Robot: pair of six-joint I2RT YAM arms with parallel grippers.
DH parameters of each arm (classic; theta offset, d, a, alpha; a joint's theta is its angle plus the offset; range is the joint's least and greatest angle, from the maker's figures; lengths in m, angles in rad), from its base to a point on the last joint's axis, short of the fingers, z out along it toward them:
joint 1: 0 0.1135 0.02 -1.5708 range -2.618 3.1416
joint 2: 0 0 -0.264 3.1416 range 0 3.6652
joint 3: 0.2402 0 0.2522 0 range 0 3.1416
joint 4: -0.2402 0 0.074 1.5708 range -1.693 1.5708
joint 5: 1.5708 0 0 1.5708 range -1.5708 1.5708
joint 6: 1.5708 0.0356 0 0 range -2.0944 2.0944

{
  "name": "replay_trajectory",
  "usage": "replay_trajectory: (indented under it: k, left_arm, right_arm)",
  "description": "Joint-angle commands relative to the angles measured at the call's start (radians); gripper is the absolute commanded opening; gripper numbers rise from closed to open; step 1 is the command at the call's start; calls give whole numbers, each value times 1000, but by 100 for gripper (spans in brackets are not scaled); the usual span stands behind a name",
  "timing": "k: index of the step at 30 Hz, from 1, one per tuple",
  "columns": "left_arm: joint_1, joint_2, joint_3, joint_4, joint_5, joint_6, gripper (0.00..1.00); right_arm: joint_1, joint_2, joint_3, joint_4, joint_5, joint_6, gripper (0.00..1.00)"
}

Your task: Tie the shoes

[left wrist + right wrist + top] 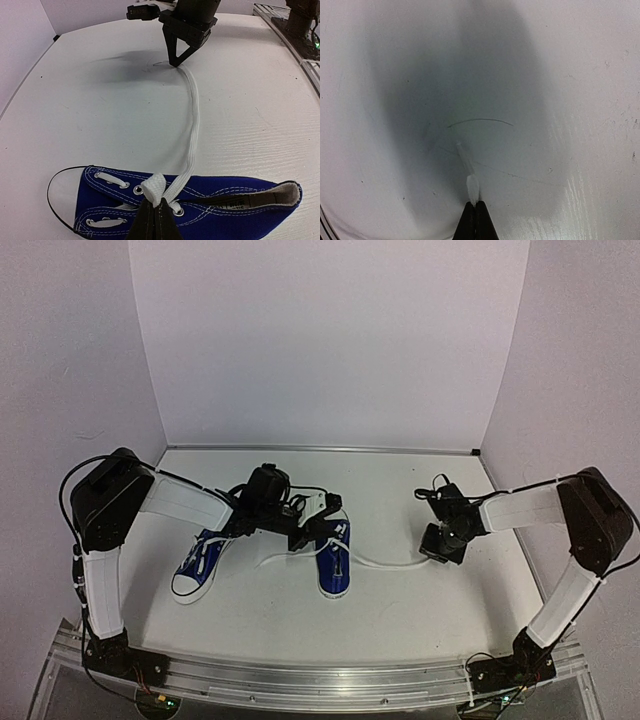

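Two blue sneakers lie on the white table: the left shoe (203, 565) and the right shoe (334, 560), also in the left wrist view (225, 200). My left gripper (318, 538) hovers over the right shoe. In its wrist view it (154, 202) is shut on a folded bit of white lace (154, 187) at the eyelets. The other lace strand (192, 120) runs across the table to my right gripper (176, 62), also seen from above (437, 552). The right gripper (475, 204) is shut on the lace tip (472, 186), low over the table.
A loose lace end (272, 561) lies on the table between the two shoes. White walls close the back and sides. An aluminium rail (300, 680) carrying the arm bases runs along the near edge.
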Motion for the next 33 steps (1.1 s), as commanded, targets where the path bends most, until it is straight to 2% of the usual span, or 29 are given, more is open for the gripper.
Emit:
replay_trajectory:
  k: [1,9,14,22,28,33]
  left_arm:
    - [4,-10,-6,46,4,10,0]
    - [40,-40,-64,97,8,1,0]
    - [45,-56,-126,197,33,7,0]
    - [37,-44,-135,341,108,-66,0]
    - [22,-27,-137,322,121,1,0]
    - [17,-48,-174,363,120,31,0]
  right_arm:
    - [1,-65,-66,-77,110,36,0]
    - [-37,-238,-120,-150,217,121,0]
    - [-62,-253,-140,-162,224,120,0]
    - [-65,-230,-121,-141,209,76,0]
    - [-66,-186,104,-94,143,-103,0]
    - [-65,-79,390,-42,-50,-258,0]
